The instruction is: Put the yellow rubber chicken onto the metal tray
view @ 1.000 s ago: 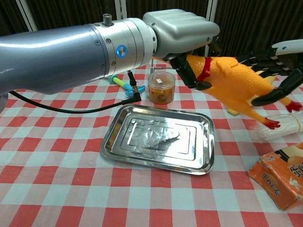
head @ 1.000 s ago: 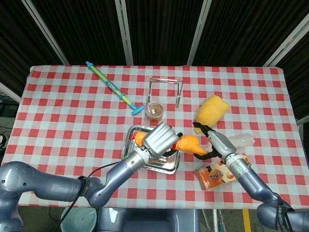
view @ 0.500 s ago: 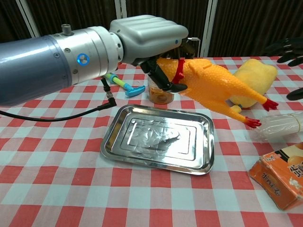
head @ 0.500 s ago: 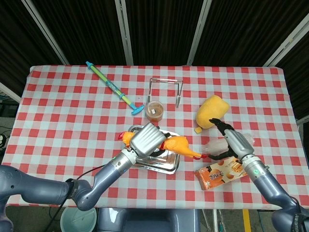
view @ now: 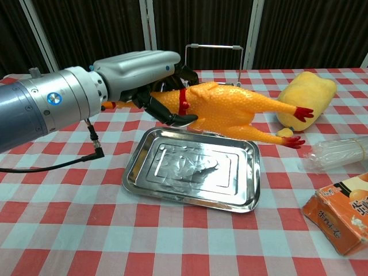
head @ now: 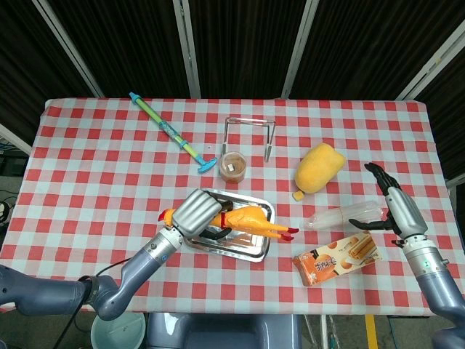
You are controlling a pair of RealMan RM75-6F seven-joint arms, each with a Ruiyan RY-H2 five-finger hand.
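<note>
My left hand (head: 195,211) (view: 135,72) grips the yellow rubber chicken (head: 248,219) (view: 224,108) by its neck end. The chicken hangs level above the metal tray (head: 253,251) (view: 172,181), its red feet pointing right past the tray's right edge. The tray's floor under it is bare in the chest view. My right hand (head: 396,206) is far off at the right side of the table, fingers spread, holding nothing; the chest view does not show it.
A clear plastic bottle (head: 341,216) (view: 339,154) and an orange snack packet (head: 336,258) (view: 345,215) lie right of the tray. A yellow plush (head: 318,167) (view: 306,99), a small jar (head: 233,166), a wire stand (head: 250,134) and a blue-green toy (head: 173,134) sit behind.
My left hand carried the chicken leftward until it hangs over the tray. My right hand let go of its legs and drew away to the right, out of the chest view.
</note>
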